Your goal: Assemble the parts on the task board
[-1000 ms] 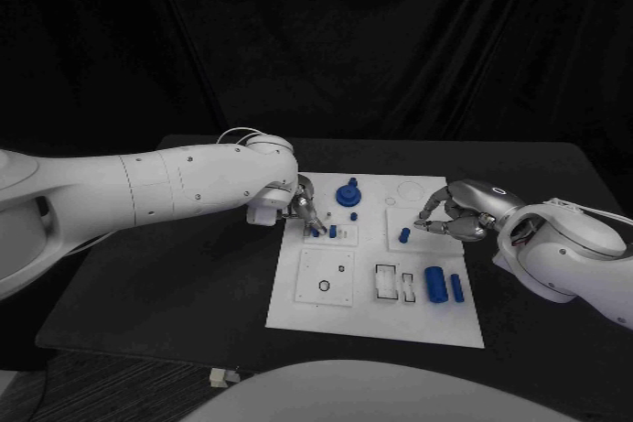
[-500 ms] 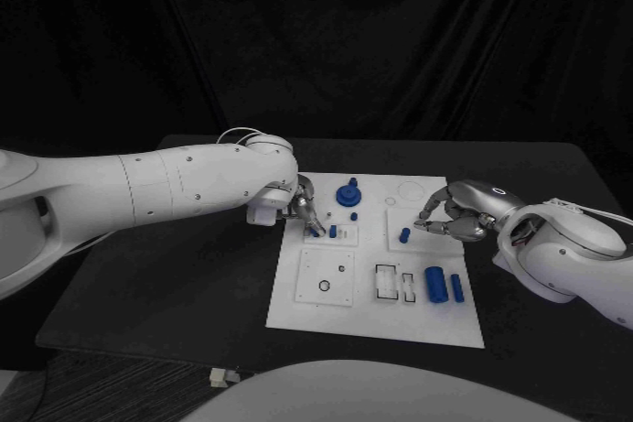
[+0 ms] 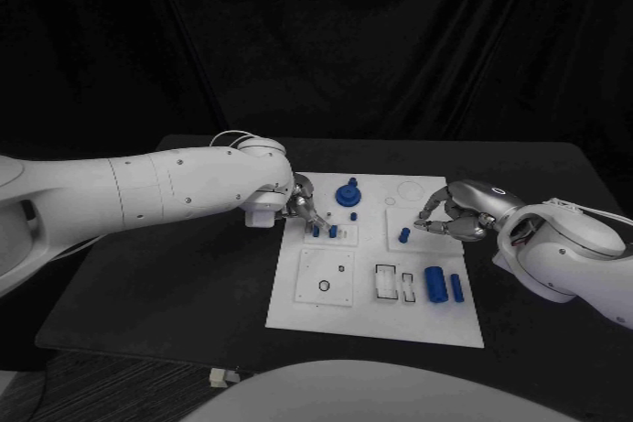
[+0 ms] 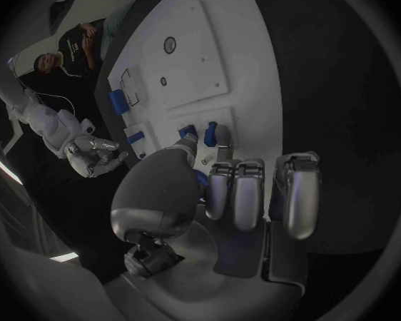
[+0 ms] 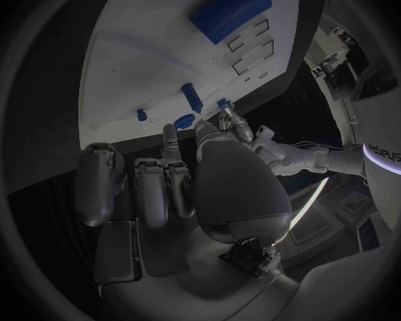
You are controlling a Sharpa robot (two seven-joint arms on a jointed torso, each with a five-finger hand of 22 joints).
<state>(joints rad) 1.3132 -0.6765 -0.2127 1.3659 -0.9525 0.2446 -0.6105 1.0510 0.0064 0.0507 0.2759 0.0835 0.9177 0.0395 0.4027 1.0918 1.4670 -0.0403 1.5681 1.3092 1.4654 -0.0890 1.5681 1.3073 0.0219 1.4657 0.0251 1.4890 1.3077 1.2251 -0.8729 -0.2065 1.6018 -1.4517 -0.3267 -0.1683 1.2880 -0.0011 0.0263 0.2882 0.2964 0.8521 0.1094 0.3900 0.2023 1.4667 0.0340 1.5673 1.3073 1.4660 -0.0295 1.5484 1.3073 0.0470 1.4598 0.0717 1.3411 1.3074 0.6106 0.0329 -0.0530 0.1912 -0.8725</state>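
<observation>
The head view lays out the whole white task board (image 3: 376,285) in the middle of the black tabletop (image 3: 172,285), with blue parts (image 3: 434,283) lying near its right edge and a blue knobbed part (image 3: 348,194) standing at its far side. The left wrist view shows the left robot hand (image 4: 220,192) with fingers curled down at the board's far left corner, a fingertip touching a small blue peg (image 4: 186,133); whether it grips the peg I cannot tell. The right robot hand (image 3: 453,218) hangs curled at the board's right edge beside another small peg (image 3: 403,235), nothing visibly in it, and the right wrist view reads "sharpa" on the robot's own body.

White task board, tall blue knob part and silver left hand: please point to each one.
White task board (image 3: 376,323), head view, bare near edge.
Tall blue knob part (image 3: 348,194), head view, its body.
Silver left hand (image 3: 304,211), head view, middle.
</observation>
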